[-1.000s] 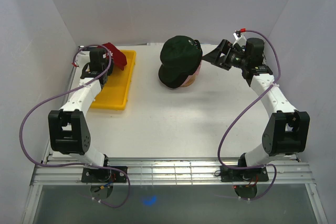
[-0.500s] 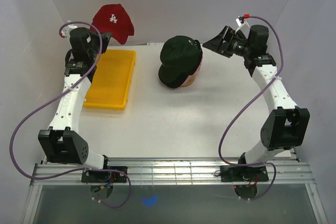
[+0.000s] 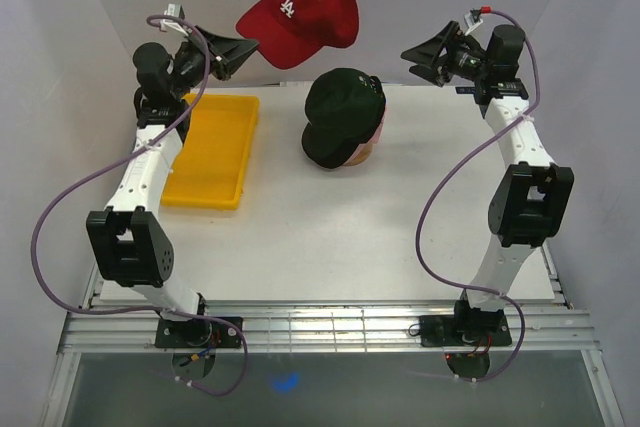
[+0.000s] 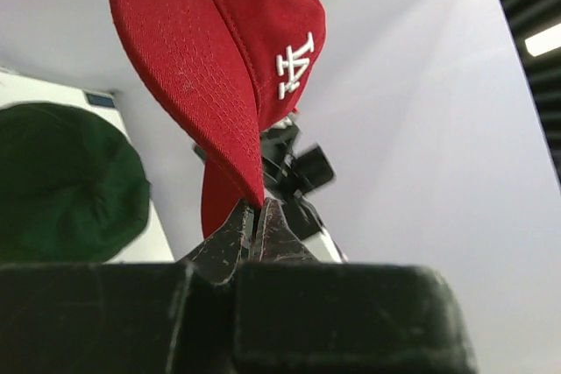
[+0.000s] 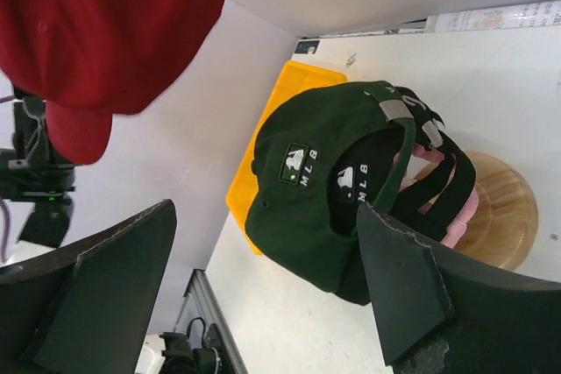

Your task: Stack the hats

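Top external: red hat (image 3: pixel 300 19) up in air, upper middle of frame, brim pinched tight in your left gripper (image 3: pixel 247 47). Dark green hat (image 3: pixel 343 112) sits on top at wooden stand (image 3: pixel 365 154), centre frame, just below. Right gripper (image 3: pixel 418 55) empty, fingers spread wide, upper right. Yellow tray (image 3: pixel 215 152) at left. Looks like carry step to me. Next you'd want red one swung over green one, crowns lined up, lowered, then pinch released.
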`<state>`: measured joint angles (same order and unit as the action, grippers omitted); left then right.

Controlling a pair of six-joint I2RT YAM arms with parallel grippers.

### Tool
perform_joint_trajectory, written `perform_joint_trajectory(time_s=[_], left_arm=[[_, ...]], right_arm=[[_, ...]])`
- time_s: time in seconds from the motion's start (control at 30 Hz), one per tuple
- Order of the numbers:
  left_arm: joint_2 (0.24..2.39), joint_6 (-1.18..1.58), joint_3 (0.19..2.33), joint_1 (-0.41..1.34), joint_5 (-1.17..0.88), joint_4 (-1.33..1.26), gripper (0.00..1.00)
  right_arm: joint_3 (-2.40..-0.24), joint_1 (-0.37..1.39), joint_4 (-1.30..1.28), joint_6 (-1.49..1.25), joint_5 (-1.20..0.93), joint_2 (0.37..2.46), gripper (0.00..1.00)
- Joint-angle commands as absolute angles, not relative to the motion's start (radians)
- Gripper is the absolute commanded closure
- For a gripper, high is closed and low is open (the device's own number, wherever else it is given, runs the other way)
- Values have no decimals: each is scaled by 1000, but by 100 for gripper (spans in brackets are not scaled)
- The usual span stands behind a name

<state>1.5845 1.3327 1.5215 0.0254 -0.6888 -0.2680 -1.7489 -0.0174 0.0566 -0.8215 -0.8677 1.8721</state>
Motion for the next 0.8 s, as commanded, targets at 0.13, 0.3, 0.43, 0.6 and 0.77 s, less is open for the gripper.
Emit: perform_joint_trajectory(time_s=[0.13, 0.3, 0.43, 0.6, 0.77], left_arm=[[1647, 1686, 1522, 15, -999, -801, 100], [1654, 1795, 1474, 15, -1051, -954, 100], [1638, 1829, 1411, 14, -1081, -1005, 100], [1669, 1867, 1367, 14, -1106, -1144, 100], [1719, 1954, 1358, 15, -1112, -1282, 100]], right_arm=[[-1842, -28, 253, -989, -946, 1934, 12], [-1864, -29, 229, -989, -916, 1957, 14], [-1864, -29, 222, -994, -868, 1954, 14], [-1810, -26, 271, -1019, -847, 1910, 15], [-1799, -22, 242, -985, -822, 1864, 15]])
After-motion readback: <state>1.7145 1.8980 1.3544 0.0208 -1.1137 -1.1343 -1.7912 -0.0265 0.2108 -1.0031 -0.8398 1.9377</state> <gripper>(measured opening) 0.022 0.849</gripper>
